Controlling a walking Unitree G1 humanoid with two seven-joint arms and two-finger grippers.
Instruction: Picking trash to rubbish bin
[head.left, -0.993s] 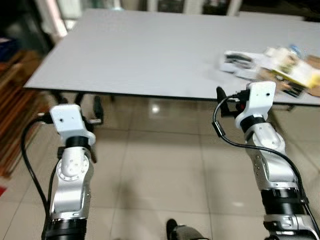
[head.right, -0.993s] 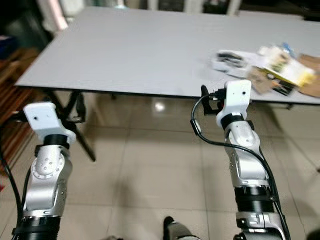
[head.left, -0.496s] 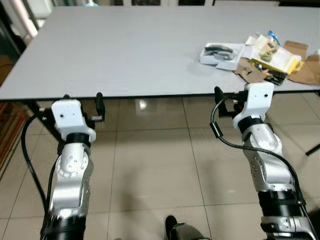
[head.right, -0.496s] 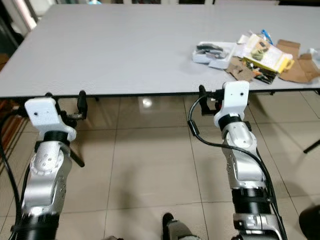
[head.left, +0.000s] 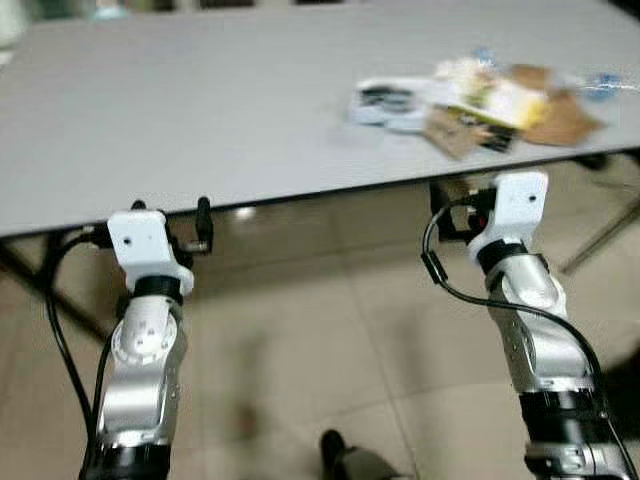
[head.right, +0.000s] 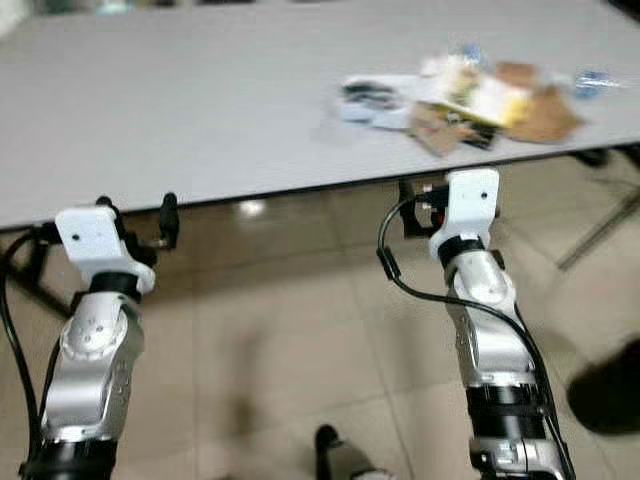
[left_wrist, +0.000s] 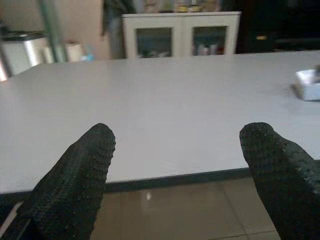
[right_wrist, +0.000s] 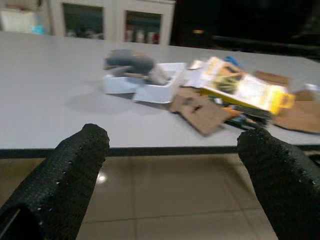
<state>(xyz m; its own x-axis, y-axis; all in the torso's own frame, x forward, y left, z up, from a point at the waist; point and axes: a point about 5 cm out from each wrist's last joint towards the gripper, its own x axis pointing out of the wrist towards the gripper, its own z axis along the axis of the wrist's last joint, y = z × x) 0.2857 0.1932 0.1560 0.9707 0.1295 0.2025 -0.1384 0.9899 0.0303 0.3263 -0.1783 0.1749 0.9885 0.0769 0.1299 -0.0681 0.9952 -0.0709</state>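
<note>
A: The whole picture has slid since a second ago, which is the camera turning and not the things moving. The trash pile now sits nearer the middle-right of the view, blurred, on the far right part of the grey table, close to its near edge.

B: And the arms?

A: Both are held low in front of the table edge, as before. The right gripper has its fingers spread wide and empty, facing the pile from above table height. The left gripper is just as wide apart, holding nothing, facing bare tabletop.

B: What could go wrong?

A: I'd judge the table edge the main hazard. Both grippers sit a little above the rim, so a forward reach that dips too soon could knock into it. The pile is also loose and overlapping, so a grab could drag neighbours off the edge onto the tiled floor.

B: Count the pieces?

A: From the right wrist view: one white tray with a dark lump in it, one yellow packet, and at least two brown cardboard scraps. Smaller bits are too blurred to count. Two grippers, one table. I can't pick out a bin.
</note>
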